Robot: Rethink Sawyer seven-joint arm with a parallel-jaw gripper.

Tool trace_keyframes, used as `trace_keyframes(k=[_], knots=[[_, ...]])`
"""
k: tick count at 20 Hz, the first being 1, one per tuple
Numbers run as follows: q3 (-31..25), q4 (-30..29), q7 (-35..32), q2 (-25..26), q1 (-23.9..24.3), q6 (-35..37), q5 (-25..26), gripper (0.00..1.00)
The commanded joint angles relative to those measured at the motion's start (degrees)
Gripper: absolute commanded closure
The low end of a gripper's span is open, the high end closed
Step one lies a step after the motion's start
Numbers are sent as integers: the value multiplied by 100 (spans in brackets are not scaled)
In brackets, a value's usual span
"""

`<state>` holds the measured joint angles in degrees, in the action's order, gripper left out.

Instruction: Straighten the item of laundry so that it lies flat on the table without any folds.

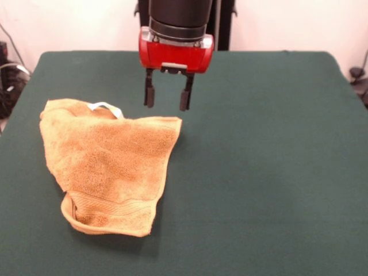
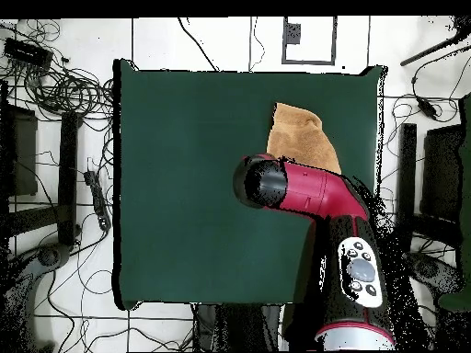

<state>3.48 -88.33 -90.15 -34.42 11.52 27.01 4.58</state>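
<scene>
The item of laundry, a golden-orange terry towel, lies crumpled on the left part of the green table. Its near end is folded under along a woven border band, and a small white tag loop sticks out at its far edge. My gripper hangs open above the table, just beyond the towel's far right corner, with nothing between its fingers. In the overhead view the towel shows at the table's upper right, partly hidden by the red arm, and the fingers are hidden there.
Cables and dark stands lie on the floor around the table in the overhead view. The arm's wrist housing hangs over the table's far middle.
</scene>
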Motion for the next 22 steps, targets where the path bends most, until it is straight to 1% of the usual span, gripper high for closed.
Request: trace_keyframes(k=[1,7,17,22], knots=[[-724,-25,-598,622,-87,-104,-56,0],[-681,165,-596,751,-157,-54,-37,0],[-678,221,-659,864,-197,-96,-59,0],[-535,111,-972,851,-272,-182,-173,0]])
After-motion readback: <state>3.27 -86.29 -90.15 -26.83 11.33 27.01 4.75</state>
